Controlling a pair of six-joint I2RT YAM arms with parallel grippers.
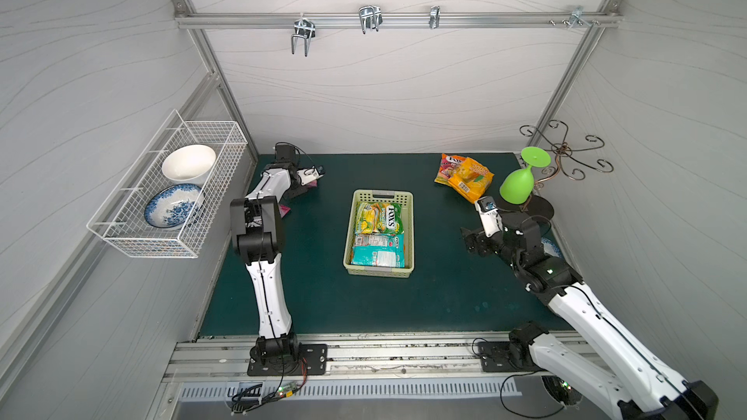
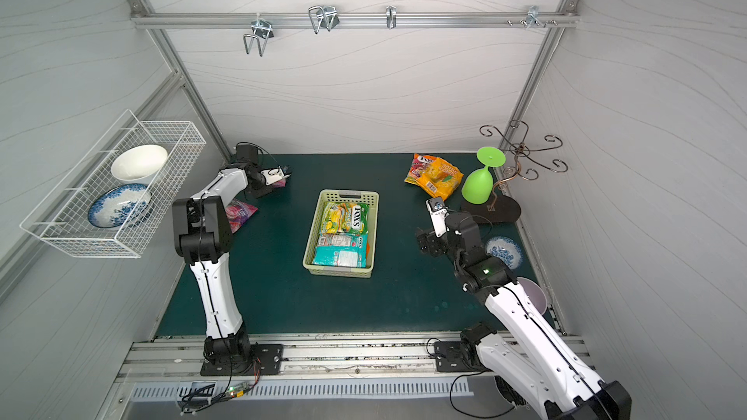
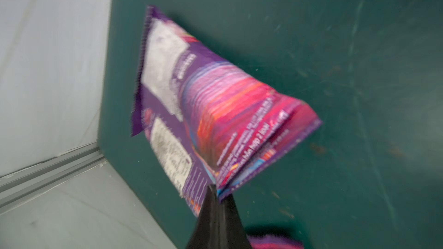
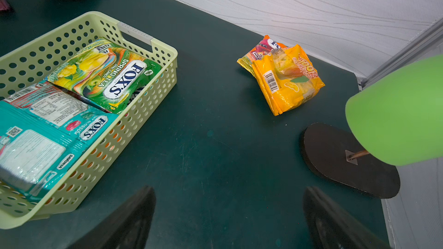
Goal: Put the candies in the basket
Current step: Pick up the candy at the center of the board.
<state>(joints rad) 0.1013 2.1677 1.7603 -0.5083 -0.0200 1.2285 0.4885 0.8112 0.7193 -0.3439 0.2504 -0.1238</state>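
Bright, even light; left-wrist motion blur.

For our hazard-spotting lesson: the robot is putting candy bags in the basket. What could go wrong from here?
1. The left gripper pinches only a corner of the purple bag; it may slip out.
2. The orange bags lie close to the green glass; the open right gripper could knock it reaching in.

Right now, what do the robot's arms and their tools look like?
The left arm and the right arm have white shells, black joints and thin black cables along them. A small green light glows on the right arm. The left tool and the right tool have black fingers that taper toward the tips.
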